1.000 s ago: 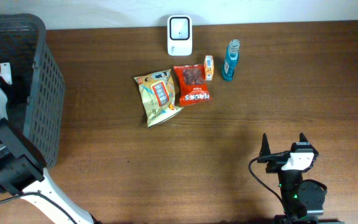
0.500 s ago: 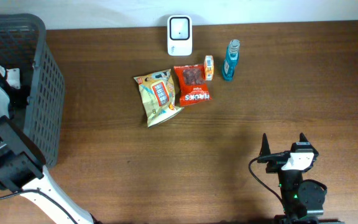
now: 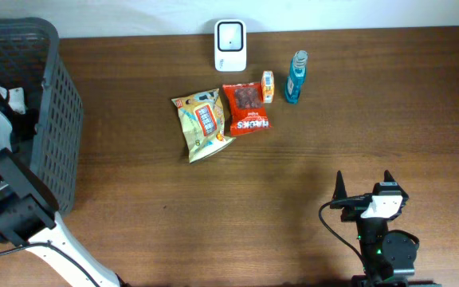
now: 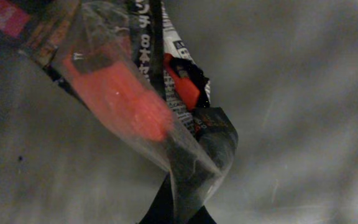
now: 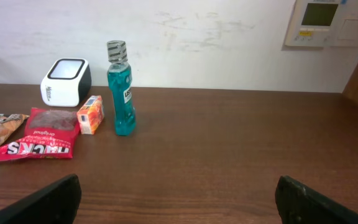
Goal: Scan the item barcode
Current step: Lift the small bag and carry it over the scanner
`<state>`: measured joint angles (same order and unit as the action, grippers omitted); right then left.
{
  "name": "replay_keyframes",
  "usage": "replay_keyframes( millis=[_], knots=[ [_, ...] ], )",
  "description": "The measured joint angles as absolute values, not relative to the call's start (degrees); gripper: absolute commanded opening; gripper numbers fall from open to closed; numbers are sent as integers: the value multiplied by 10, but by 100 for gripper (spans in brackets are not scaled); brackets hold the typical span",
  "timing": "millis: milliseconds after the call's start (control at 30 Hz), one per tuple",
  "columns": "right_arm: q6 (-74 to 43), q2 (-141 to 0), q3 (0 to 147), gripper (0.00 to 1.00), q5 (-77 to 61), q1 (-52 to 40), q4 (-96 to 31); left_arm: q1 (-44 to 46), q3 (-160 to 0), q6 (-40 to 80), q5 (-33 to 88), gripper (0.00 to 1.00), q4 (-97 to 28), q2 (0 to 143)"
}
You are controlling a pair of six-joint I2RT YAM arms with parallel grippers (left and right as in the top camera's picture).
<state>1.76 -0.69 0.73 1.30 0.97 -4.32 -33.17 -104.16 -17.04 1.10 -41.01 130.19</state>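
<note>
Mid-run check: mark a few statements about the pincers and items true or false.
1. The left pincer is open above the table. False: it is shut on a plastic packet inside the basket.
2. The blue bottle stands upright beside the small orange box. True.
3. The red snack bag lies in the basket. False: it lies on the table, beside the gold snack bag.
4. The right pincer is open and empty. True.

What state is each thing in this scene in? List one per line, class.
Left gripper: shut on clear orange-filled plastic packet.
Right gripper: open, empty.
Blue mouthwash bottle: upright, capped.
White box-shaped scanner: upright.
Red snack bag: lying flat.
Gold snack bag: lying flat.
Small orange carton: closed.
Grey mesh basket: upright.
</note>
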Motion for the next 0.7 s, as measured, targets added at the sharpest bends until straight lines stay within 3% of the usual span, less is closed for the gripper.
replay_keyframes(
  millis=[233, 700],
  knots=[
    [17, -7, 7, 98, 13, 10, -43, -332, -1065, -133, 38, 0, -427, 1291],
    [17, -7, 7, 98, 13, 10, -43, -332, -1077, -103, 222, 0, -364, 1084]
  ],
)
